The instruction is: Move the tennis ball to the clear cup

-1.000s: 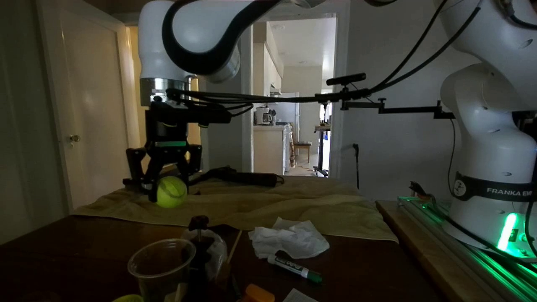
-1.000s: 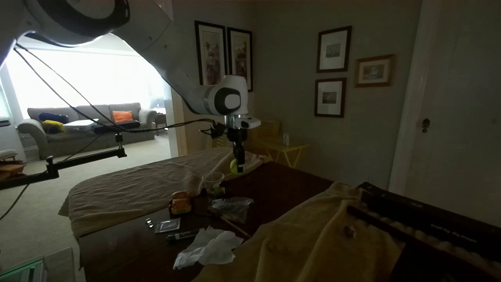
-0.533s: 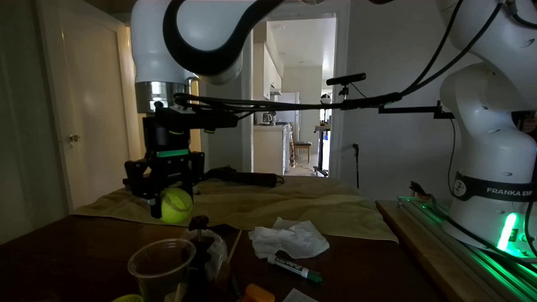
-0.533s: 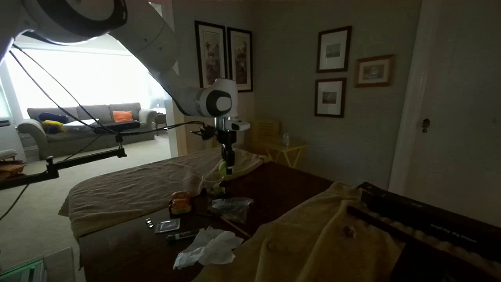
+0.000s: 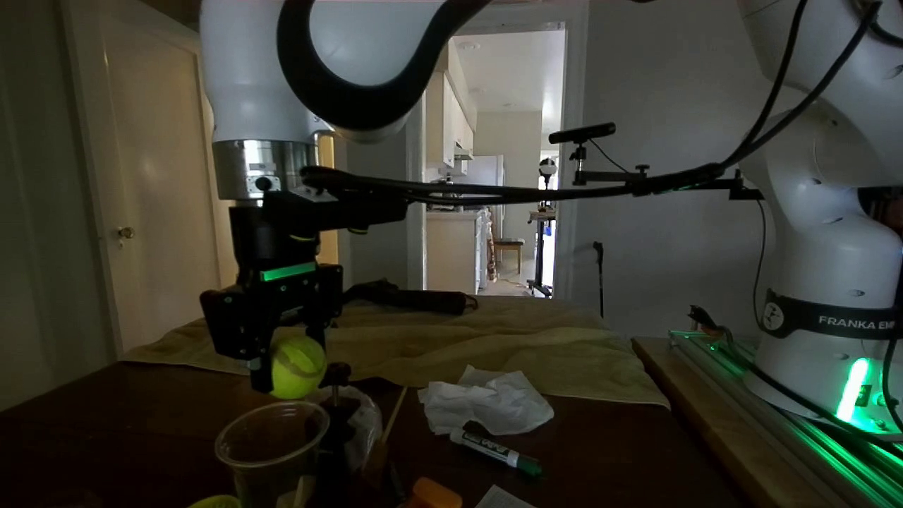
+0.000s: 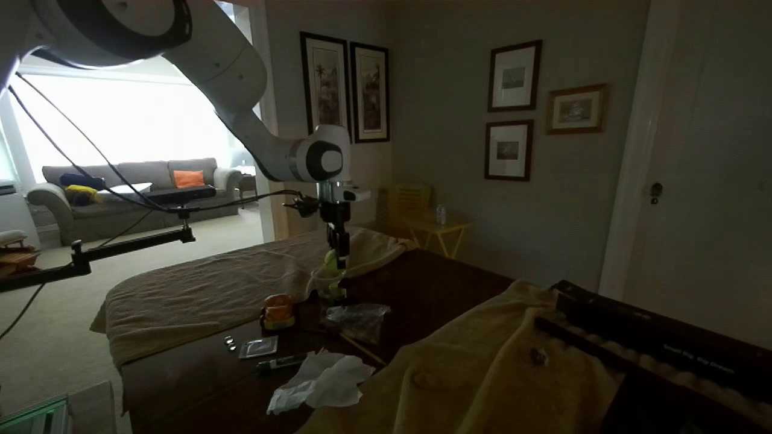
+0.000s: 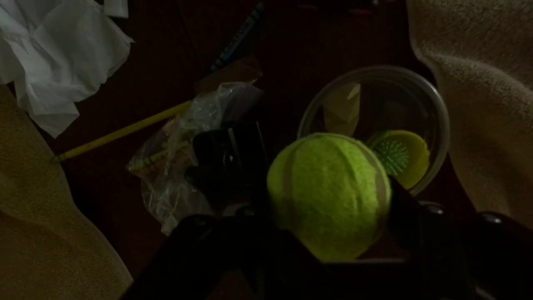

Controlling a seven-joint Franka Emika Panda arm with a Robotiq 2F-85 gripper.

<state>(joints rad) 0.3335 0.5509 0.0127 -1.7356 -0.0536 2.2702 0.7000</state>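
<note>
The yellow-green tennis ball is held between the fingers of my gripper, above the dark table. The ball also shows in the wrist view and, partly behind a finger, in an exterior view. The clear cup stands upright on the table, lower than the ball. In the wrist view the ball overlaps the near-left part of the cup's rim. The cup also shows in an exterior view, just under the gripper. Inside the cup lie a yellow piece with green bristles and a tan piece.
A clear plastic bag and a black knobbed object are close beside the cup. An orange object, a green-capped marker and crumpled white paper lie nearby. A tan towel covers part of the table.
My gripper, with the ball in it, has moved lower and closer to the cup. The ball stays in the fingers. The cup and the other table objects have not moved.
</note>
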